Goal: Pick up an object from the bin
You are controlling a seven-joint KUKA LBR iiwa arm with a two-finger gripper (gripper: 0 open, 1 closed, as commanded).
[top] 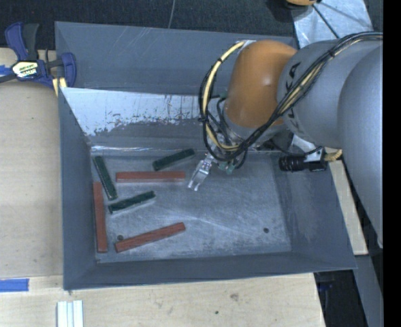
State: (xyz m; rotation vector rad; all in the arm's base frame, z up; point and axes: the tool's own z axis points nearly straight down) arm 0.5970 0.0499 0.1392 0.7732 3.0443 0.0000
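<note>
6 sticks [150, 176] lie in the bin's [186, 268] left half

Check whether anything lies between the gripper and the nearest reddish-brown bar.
Nothing visible does. The gripper sits just off the right end of the reddish-brown bar; a green bar lies beside, not between.

Your grey metal bin [254, 213] looks dull and scuffed, its back wall scratched. The flat red-brown sticks [150, 176] and dark green sticks [132, 201] look matt; the arm's orange cover [258, 80] is smooth and glossy.
</note>
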